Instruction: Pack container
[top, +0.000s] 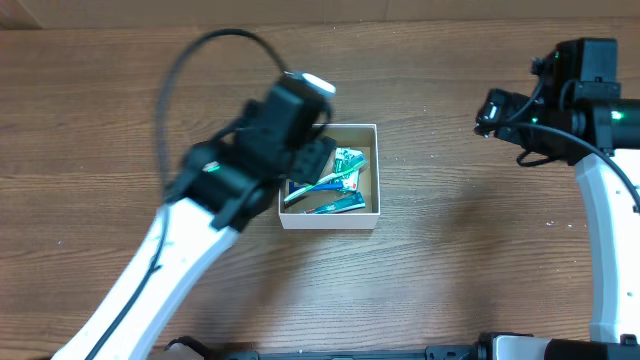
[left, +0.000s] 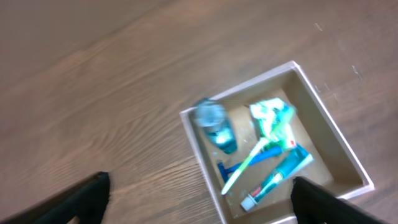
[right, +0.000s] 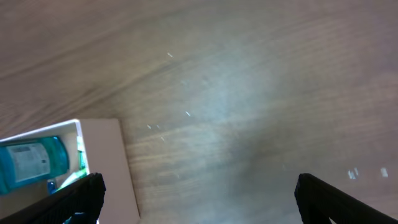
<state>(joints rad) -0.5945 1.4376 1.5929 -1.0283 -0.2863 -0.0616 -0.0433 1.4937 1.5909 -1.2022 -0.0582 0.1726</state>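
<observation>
The container (top: 330, 221) is a small square box with white walls and a brown floor, in the middle of the table. In the left wrist view (left: 198, 146) it holds a small blue bottle (left: 215, 126), a green-white toothbrush (left: 249, 165), a toothpaste tube (left: 280, 177), a blue razor (left: 226, 169) and a green-white packet (left: 272, 115). My left gripper (left: 199, 200) is open and empty above the container's left wall; in the overhead view (top: 314, 160) it covers the box's left part. My right gripper (right: 208, 202) is open and empty, far right of the box (right: 102, 168).
The wooden table (top: 460, 250) lies all around the container. The right arm (top: 560, 95) stands at the back right. The left arm (top: 190, 230) reaches in from the front left, with its black cable (top: 200, 55) arching behind it.
</observation>
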